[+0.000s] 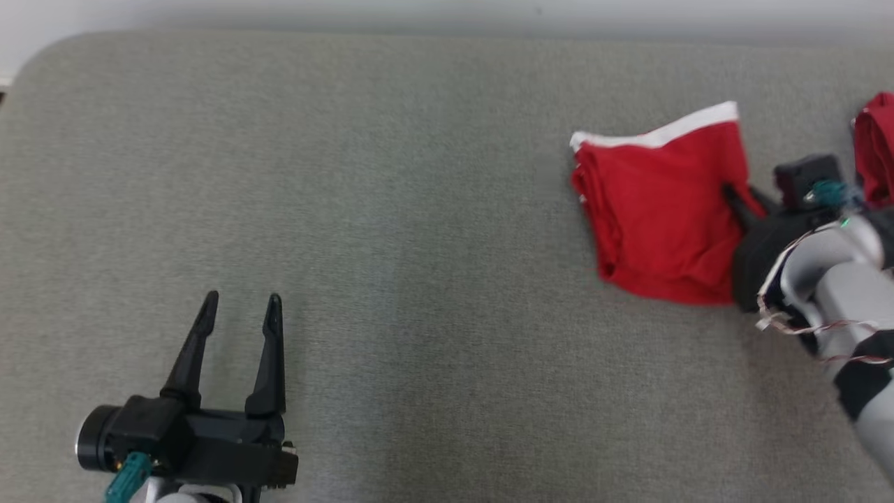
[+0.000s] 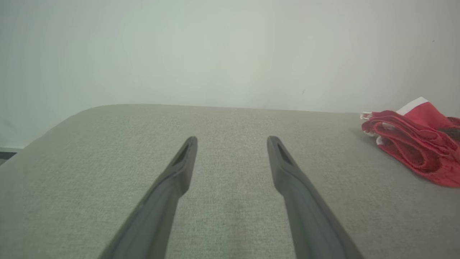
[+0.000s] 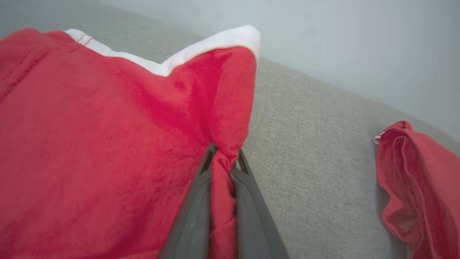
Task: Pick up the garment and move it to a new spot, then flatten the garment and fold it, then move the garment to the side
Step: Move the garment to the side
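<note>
The right gripper [image 3: 223, 160] pinches a thin ridge on the folded red garment with its white band [image 1: 656, 209], far right on the grey fabric surface [image 1: 419, 175] — a bite that shallow could slip or pull the folds apart on lifting — while the left gripper [image 1: 241, 307] hangs wide, empty.

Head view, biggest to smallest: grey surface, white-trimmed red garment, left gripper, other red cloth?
1. grey surface
2. white-trimmed red garment and left gripper: too close to rank; gripper is nearer
3. other red cloth, cut by the frame
</note>
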Robot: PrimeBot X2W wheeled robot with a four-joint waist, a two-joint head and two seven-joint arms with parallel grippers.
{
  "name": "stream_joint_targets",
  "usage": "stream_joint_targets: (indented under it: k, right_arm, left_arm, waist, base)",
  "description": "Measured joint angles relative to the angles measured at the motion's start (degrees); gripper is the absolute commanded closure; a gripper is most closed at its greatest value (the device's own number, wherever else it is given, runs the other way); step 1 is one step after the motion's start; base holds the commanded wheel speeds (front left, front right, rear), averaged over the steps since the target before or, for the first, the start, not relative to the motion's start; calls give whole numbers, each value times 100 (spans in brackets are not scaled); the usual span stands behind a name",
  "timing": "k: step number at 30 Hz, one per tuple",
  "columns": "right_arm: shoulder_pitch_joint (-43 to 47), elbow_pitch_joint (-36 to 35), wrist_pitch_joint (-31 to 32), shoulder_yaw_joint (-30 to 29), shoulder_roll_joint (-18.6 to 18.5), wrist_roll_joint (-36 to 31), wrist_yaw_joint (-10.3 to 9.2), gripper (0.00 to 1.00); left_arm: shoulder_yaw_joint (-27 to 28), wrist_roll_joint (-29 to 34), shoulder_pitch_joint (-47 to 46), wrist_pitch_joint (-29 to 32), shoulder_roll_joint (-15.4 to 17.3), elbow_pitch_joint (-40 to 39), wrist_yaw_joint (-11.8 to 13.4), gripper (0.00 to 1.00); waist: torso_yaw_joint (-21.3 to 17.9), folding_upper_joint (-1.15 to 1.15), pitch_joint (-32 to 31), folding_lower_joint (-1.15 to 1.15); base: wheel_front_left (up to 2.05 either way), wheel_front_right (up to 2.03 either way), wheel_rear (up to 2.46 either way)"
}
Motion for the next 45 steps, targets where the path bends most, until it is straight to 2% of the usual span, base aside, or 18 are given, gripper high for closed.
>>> stream_joint_targets:
  k: [1, 3, 4, 5, 12, 18, 26, 31, 38, 44, 45]
  right_arm:
    - [0, 0, 0, 0, 0, 0, 0, 100]
    - [-77, -243, 77, 67, -278, 102, 0, 100]
    - [-156, -504, 177, 123, -564, 210, 0, 100]
    - [-156, -504, 177, 123, -564, 210, 0, 100]
    - [-456, -1311, 597, 105, -1490, 399, 0, 100]
    - [-588, -1768, 854, -199, -2042, 489, 0, 100]
    - [-719, -1839, 1135, -447, -2518, 532, 0, 100]
    - [-957, -1790, 1224, -548, -2782, 319, 0, 100]
    - [-1266, -1568, 1250, -289, -3241, -110, 0, 100]
    - [-1502, -1343, 1198, -115, -3364, -328, 0, 100]
    - [-1527, -1319, 1198, -67, -3373, -346, 0, 73]
  left_arm:
    - [0, 0, 0, 0, 0, 0, 0, 0]
    - [-7, 1, -61, 0, 10, -76, 0, 0]
    - [-13, 4, -93, 0, 32, -158, 0, 0]
    - [-13, 4, -93, 0, 32, -158, 0, 0]
    - [-18, 100, -256, -1, 218, -536, 0, 0]
    - [-8, 174, -264, 0, 345, -802, 0, 0]
    - [33, 205, -278, 0, 542, -1025, 0, 0]
    - [18, 213, -361, 0, 621, -1154, 0, 0]
    - [-77, 212, -393, 0, 667, -1259, 0, 0]
    - [-82, 213, -438, 0, 632, -1280, 0, 0]
    - [-85, 213, -448, 0, 627, -1281, 0, 0]
  waist:
    - [0, 0, 0, 0]
    - [-90, 0, 141, 0]
    - [-186, 0, 278, 0]
    - [-186, 0, 278, 0]
    - [-546, 0, 750, 0]
    - [-893, 0, 1091, -1]
    - [-1234, 0, 1482, 0]
    - [-1339, 0, 1720, -1]
    - [-1310, -1, 1939, -1]
    - [-1233, 0, 2006, -1]
    - [-1220, -1, 2012, -1]
  base:
    - [0, 0, 0]
    - [0, 0, 0]
    - [0, 0, 0]
    - [0, 0, 0]
    - [0, 0, 0]
    - [0, 0, 0]
    - [0, 0, 0]
    - [0, 0, 0]
    - [0, 0, 0]
    - [0, 0, 0]
    - [0, 0, 0]
